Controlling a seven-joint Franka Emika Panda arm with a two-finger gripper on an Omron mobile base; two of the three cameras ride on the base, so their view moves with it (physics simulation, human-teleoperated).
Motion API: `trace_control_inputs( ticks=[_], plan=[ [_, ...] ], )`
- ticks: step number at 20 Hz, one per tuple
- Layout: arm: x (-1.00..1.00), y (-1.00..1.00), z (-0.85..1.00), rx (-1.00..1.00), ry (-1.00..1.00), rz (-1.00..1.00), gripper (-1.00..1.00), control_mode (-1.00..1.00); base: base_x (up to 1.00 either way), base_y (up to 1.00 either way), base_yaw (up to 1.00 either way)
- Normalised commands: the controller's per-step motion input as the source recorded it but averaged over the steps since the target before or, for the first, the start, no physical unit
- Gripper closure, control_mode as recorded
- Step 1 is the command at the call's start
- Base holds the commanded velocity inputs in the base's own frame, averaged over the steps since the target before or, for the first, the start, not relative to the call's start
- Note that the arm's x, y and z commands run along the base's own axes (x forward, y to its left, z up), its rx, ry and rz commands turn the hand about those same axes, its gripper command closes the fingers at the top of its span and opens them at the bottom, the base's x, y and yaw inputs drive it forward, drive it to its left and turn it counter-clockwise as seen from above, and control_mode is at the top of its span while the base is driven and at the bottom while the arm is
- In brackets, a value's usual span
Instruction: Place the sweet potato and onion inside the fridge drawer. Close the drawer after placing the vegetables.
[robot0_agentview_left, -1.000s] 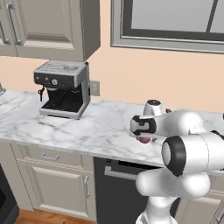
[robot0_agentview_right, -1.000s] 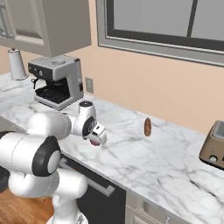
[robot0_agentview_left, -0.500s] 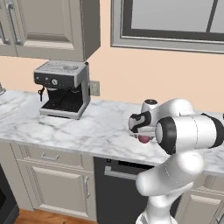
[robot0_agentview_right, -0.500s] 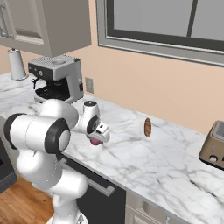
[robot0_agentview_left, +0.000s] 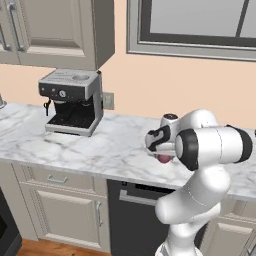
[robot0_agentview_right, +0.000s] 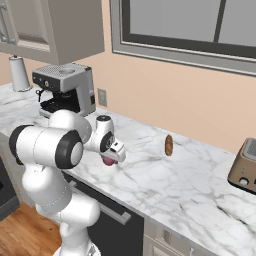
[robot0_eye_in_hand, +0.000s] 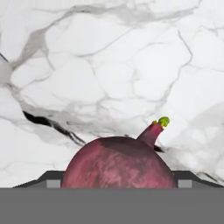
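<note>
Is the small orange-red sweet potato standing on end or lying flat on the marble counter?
Standing on end, or nearly. In the right base view the sweet potato appears taller than wide on the marble counter, apart from the gripper.

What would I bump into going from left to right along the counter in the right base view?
Paper towel roll → coffee machine → onion, under the gripper → sweet potato → toaster.
</note>
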Motion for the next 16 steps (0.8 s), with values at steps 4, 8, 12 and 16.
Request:
trace_control_inputs(
  ticks=[4,8,12,16],
  plan=[
    [-0.32,0.03,0.46,0.00,-0.06,0.00,1.00,-1.00,0.00,0.00,0.00],
    [-0.79,0.02,0.95,0.00,-0.17,0.00,1.00,-1.00,0.00,0.00,0.00],
    [-0.70,-0.02,1.00,0.00,-0.02,0.00,1.00,-1.00,0.00,0.00,0.00],
    [-0.75,-0.09,0.94,0.00,0.00,0.00,1.00,-1.00,0.00,0.00,0.00]
  ],
)
